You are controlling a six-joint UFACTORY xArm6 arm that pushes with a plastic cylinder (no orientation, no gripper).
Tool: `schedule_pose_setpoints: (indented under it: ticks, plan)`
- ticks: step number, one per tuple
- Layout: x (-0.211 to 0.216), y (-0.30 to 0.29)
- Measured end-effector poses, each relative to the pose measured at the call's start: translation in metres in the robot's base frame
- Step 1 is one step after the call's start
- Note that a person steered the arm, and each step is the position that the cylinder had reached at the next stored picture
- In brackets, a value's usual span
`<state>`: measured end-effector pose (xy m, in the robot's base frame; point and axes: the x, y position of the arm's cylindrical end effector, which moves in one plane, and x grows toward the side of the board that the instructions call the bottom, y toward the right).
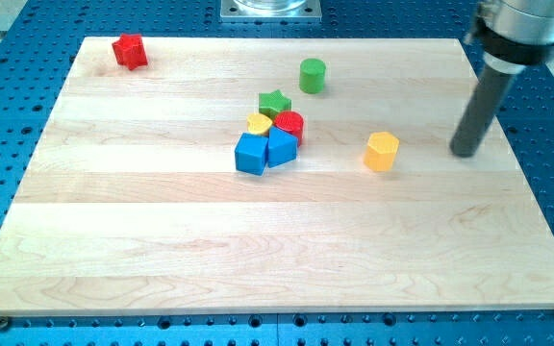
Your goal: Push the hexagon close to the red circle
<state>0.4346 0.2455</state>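
The yellow hexagon (381,151) lies right of the board's middle, on its own. The red circle (289,125) sits in a tight cluster near the middle, touching a green star (274,103), a small yellow block (259,123), a blue cube (251,154) and another blue block (281,147). My tip (465,152) rests on the board to the right of the hexagon, with a clear gap between them. The hexagon is about a hand's width right of the red circle.
A green cylinder (313,75) stands above the cluster. A red star (130,51) lies at the board's top left corner. The wooden board (162,240) sits on a blue perforated table; its right edge is close to my tip.
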Motion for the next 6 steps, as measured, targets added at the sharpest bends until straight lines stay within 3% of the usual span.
schedule_pose_setpoints:
  ticks: [2,4,5,6]
  plan:
    - [0.008,-0.007]
    - [-0.006,-0.141]
    - [-0.01,-0.156]
    - [0.041,-0.139]
